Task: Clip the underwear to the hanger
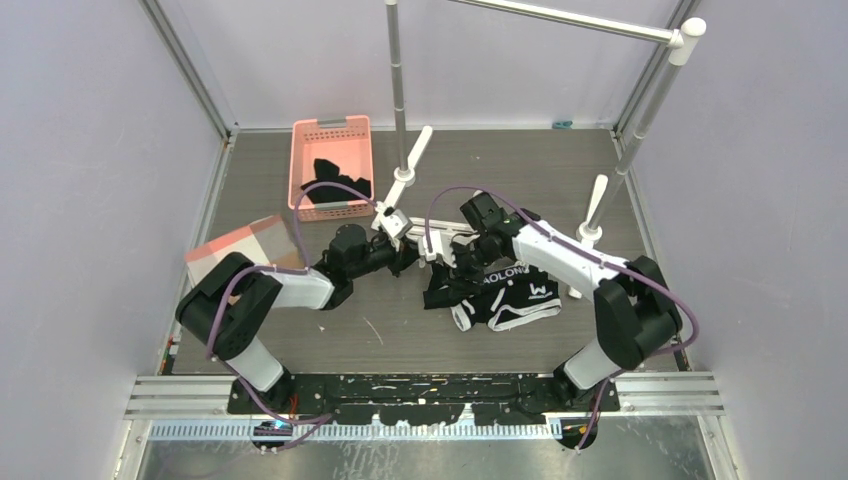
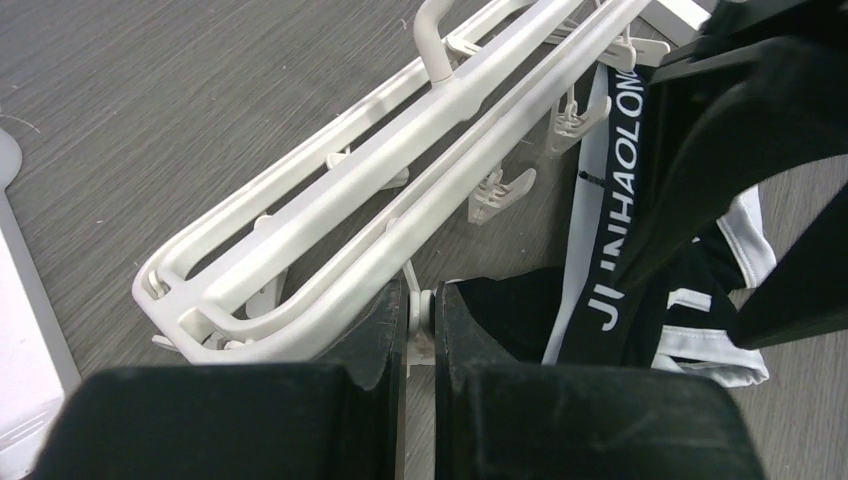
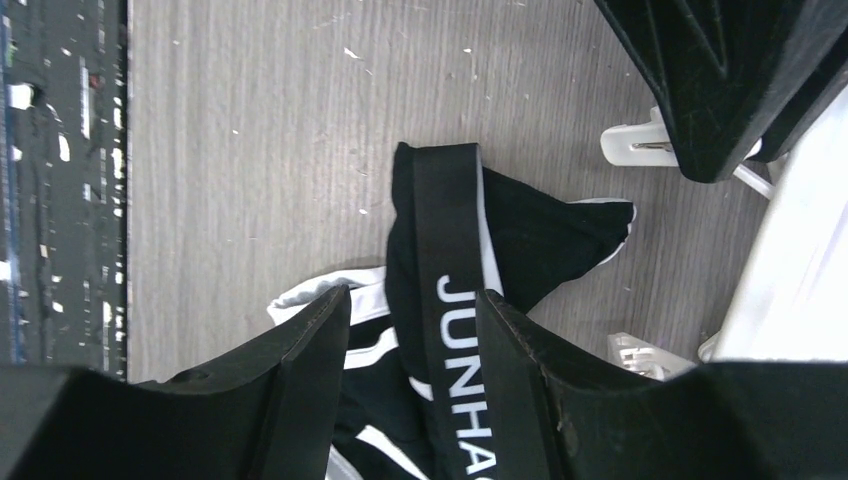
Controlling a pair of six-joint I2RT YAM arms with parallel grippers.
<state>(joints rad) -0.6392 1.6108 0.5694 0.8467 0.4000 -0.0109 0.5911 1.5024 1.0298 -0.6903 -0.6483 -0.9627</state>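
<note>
The underwear (image 1: pixel 510 295), black with white piping, lies crumpled on the table right of centre. Its lettered waistband (image 3: pixel 450 220) runs straight between the spread fingers of my right gripper (image 3: pixel 412 293), which is open above it without pinching it. The white hanger (image 1: pixel 440 235) is held up off the table just behind the underwear, its clips (image 2: pixel 500 190) sticking out toward the cloth. My left gripper (image 2: pixel 421 300) is shut on one small white clip (image 2: pixel 426 312) at the hanger's near corner. In the top view the left gripper (image 1: pixel 408 255) and right gripper (image 1: pixel 465 262) are close together.
A pink basket (image 1: pixel 333 165) holding a black garment stands at the back left. The grey metal rail stand (image 1: pixel 400 100) rises behind the hanger, with white feet (image 1: pixel 595 205) on the table. A pink and white folded cloth (image 1: pixel 245 250) lies at the left edge.
</note>
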